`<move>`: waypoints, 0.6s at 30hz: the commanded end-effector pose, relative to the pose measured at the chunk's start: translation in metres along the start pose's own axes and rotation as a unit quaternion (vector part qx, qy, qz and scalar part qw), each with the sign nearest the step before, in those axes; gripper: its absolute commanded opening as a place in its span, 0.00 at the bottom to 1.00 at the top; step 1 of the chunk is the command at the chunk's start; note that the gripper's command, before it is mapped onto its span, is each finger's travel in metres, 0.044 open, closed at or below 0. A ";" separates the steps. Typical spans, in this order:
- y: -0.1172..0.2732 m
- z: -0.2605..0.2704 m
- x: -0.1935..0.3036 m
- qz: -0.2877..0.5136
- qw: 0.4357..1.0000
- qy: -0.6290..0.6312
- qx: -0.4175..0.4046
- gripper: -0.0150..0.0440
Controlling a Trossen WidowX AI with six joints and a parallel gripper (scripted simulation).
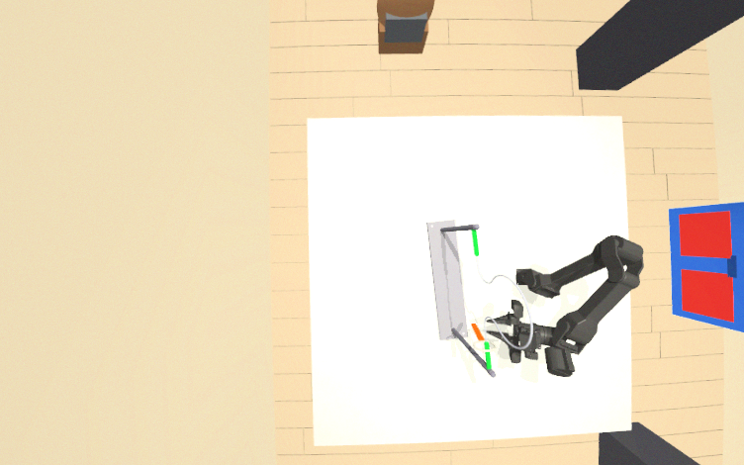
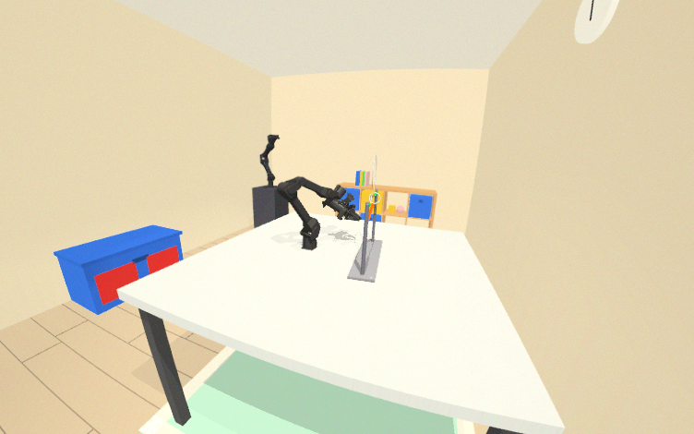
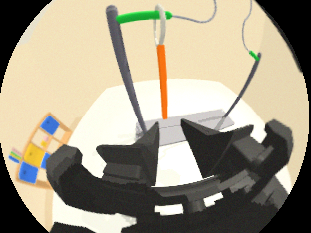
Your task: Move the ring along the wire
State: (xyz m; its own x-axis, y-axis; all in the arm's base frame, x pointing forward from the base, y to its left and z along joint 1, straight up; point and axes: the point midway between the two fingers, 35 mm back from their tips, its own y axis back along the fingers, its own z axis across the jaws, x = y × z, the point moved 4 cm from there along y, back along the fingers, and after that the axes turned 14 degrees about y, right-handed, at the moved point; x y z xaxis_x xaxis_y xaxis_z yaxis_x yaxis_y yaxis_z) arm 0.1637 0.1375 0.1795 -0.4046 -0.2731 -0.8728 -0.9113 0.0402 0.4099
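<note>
The table (image 1: 384,164) (image 2: 306,307) (image 3: 199,95) is spreading pale under the rig, with wood flooring showing around it from above. The ring (image 1: 486,349) (image 2: 380,198) (image 3: 163,30) is hanging on the green part (image 1: 489,361) (image 3: 137,17) beside the post (image 1: 473,351) (image 2: 373,224) (image 3: 122,60) at 5 o'clock in the top view. Gripper (image 1: 488,325) (image 2: 359,219) (image 3: 170,123): standing partly open, grasping nothing. The handle (image 1: 478,331) (image 2: 371,210) (image 3: 162,82) is lying just off the fingertips, toward 8 o'clock from above; its long axis is running roughly 11 to 5 there, and 12 to 6 in the wrist view, ring end at 12. The thin wire (image 1: 531,324) (image 2: 375,174) (image 3: 199,21) is crossing over the gripper's body in the top view; clearance is not reading. Judgement: the transfer is looking finished and the release made, with withdrawal remaining. Backing off toward 3 o'clock is suiting the layout, fingers clearing the handle; lifting early would be risking the grey wire.
</note>
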 end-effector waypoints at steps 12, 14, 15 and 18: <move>0.001 0.000 -0.002 -0.002 1.000 -0.004 0.002 0.53; 0.001 0.000 -0.002 -0.002 1.000 -0.004 0.002 0.53; 0.001 0.000 0.000 0.001 1.000 -0.001 0.000 0.57; 0.020 0.003 0.002 0.010 1.000 -0.002 0.000 0.70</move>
State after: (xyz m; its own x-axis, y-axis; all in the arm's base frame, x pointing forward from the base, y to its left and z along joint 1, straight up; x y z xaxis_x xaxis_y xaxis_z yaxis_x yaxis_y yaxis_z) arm 0.1569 0.1365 0.1784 -0.4208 -0.2736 -0.8649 -0.9043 0.0511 0.4238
